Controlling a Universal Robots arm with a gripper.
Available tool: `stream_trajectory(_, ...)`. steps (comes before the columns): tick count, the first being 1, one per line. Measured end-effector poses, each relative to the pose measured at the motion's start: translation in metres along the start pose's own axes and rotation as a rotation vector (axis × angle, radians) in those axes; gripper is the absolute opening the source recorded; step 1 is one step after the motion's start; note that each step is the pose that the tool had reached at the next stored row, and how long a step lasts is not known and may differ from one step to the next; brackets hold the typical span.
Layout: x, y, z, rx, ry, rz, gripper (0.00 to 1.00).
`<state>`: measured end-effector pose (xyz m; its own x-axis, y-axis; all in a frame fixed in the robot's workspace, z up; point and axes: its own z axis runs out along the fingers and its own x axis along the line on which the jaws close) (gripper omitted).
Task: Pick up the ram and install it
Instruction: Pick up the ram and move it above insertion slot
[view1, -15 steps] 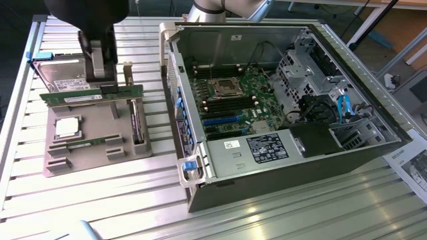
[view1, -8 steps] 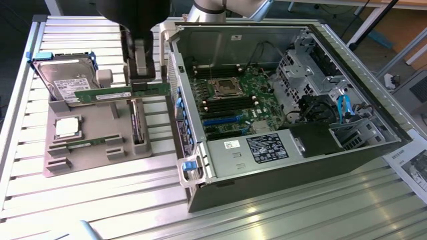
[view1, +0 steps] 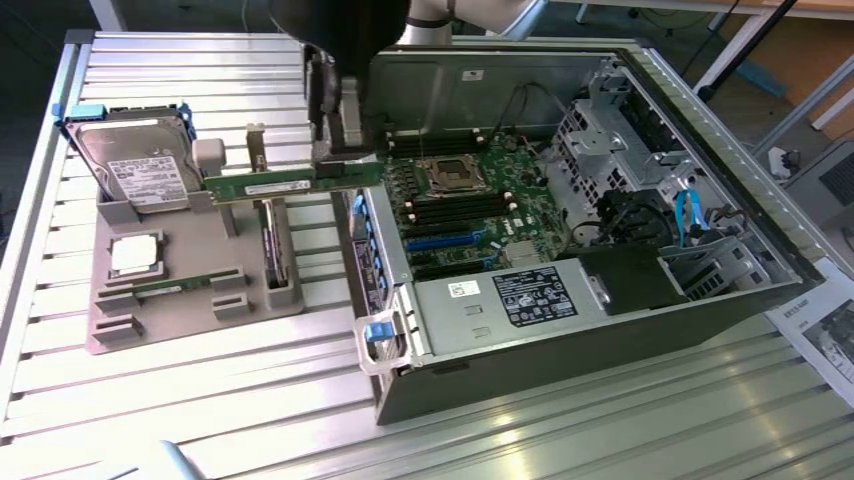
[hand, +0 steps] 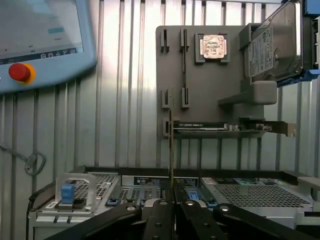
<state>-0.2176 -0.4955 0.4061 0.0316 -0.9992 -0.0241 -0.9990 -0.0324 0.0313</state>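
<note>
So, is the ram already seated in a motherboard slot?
No: the end effector holds the ram up by the gray holder, not yet in the motherboard.

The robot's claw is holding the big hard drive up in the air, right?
Not quite. The gripper is holding the ram, a thin green stick, up in the air, not the hard drive. The hard drive stands in the grey tray. The exterior view shows it.
</note>
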Motion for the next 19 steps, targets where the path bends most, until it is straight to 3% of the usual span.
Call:
stream_trajectory(4,0.001,-0.0286,-0.0009,0.0001,0.0000,0.000,0.12)
stream_trajectory(19,0.003,-0.1058,-0.0033,0.0001,-0.0002,0.000,0.12)
